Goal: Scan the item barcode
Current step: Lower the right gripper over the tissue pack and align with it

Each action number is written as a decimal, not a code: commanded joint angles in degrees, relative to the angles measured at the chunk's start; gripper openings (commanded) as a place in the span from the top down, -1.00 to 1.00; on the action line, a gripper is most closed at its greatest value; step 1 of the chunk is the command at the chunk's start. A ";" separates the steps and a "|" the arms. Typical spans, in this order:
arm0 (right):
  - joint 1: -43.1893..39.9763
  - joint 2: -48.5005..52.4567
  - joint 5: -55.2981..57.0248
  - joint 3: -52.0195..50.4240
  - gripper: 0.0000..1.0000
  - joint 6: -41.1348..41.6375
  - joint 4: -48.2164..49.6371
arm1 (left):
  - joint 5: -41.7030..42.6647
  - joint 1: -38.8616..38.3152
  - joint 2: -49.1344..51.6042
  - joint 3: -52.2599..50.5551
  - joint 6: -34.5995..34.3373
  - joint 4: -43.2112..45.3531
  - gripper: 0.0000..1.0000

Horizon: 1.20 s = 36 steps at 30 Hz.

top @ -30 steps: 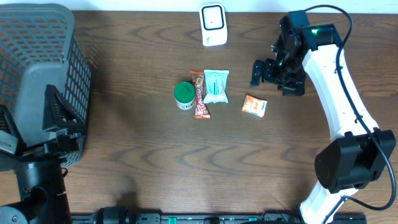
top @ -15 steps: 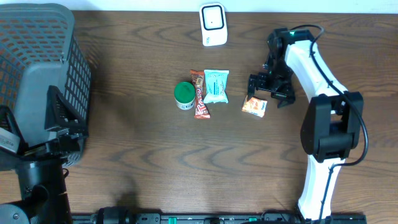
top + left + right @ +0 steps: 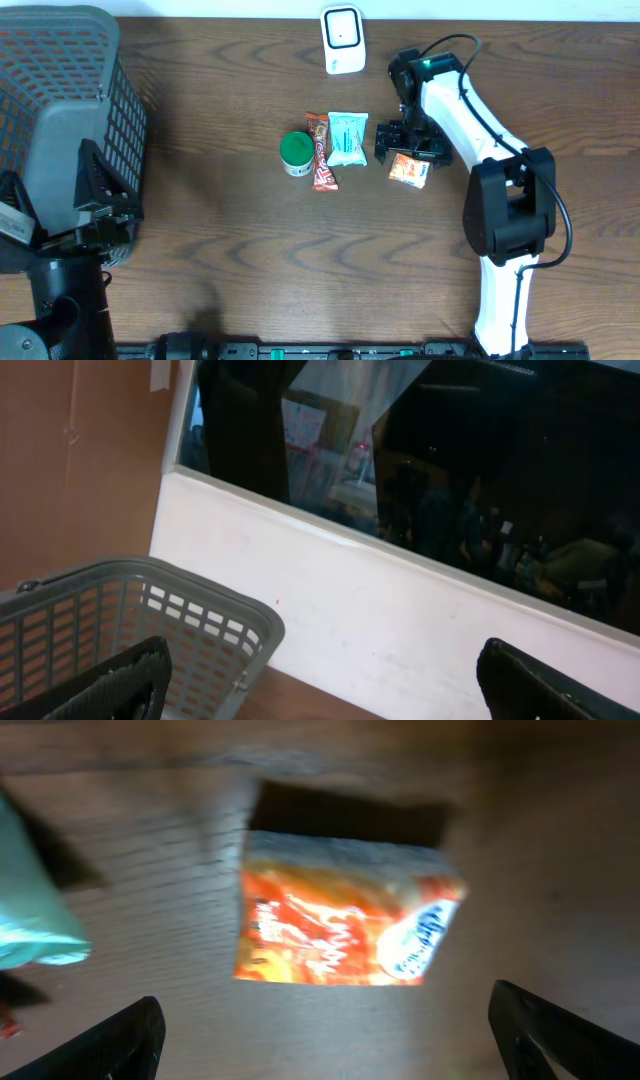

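Right pincer [image 3: 330,1045]: spread wide, empty, poised just above the orange packet [image 3: 340,925].
Orange packet: flat on the tabletop [image 3: 220,240], near the teal packet [image 3: 348,138]; glossy crinkled film, soft pillow shape.
Grasp: low, centred across the narrow width; gentle squeeze against slipping.
Scanner [image 3: 342,40]: white, hard, rounded, at the far edge.
Left pincer [image 3: 320,690]: spread, empty, beside the grey lattice basket [image 3: 150,620].

We can read no text outright; the orange packet [image 3: 345,925] bears white script and a blue-and-white round mark, both blurred; the red-brown bar [image 3: 321,152] carries large white letters, too small for us to make out.
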 commanded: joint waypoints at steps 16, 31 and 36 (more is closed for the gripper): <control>15.21 -18.40 18.47 -0.31 -0.98 15.08 -9.33 | -0.33 0.28 -0.33 -0.11 -0.07 -1.25 -0.96; 28.26 -45.75 44.98 -30.53 -0.99 30.14 7.85 | -0.33 0.28 -0.33 -0.11 -0.09 -1.49 -0.96; 26.84 -45.70 43.47 -42.73 -0.99 25.09 21.24 | -0.33 0.31 -0.33 -0.11 -0.09 -1.66 -0.96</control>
